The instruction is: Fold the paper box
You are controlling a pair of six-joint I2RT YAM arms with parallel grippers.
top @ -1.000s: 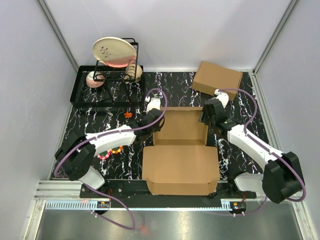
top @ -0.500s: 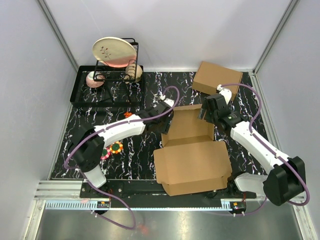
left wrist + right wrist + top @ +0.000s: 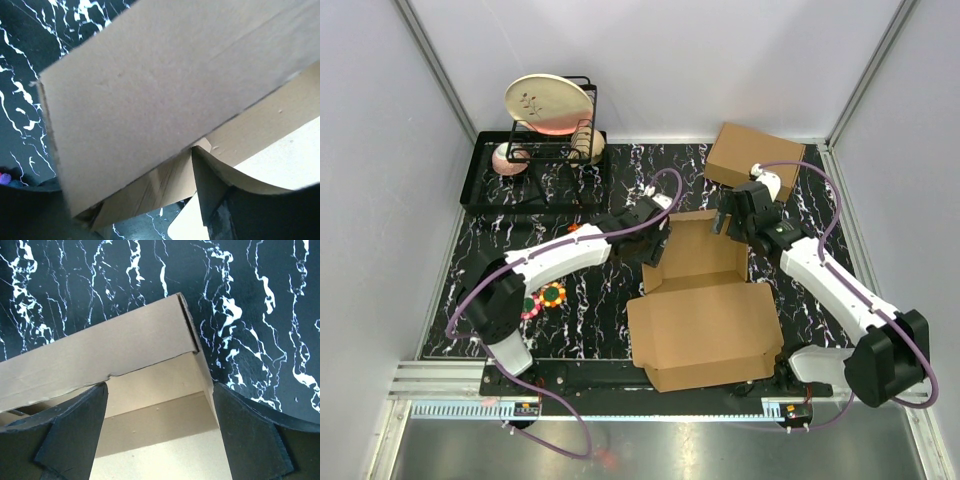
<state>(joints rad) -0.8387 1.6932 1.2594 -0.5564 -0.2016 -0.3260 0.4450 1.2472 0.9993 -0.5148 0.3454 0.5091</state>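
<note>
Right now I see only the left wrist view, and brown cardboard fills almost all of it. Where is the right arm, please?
Observer: The right gripper is at the far right corner of the paper box.
Operator: Does it grip the wall there?
Observer: No. Its jaws stand wide open, with the corner of the wall between them.
Operator: Is the box already closed?
Observer: Not yet. The lid lies open on the near side, toward the arm bases, and the far half, with its walls raised, is open upward.
</note>
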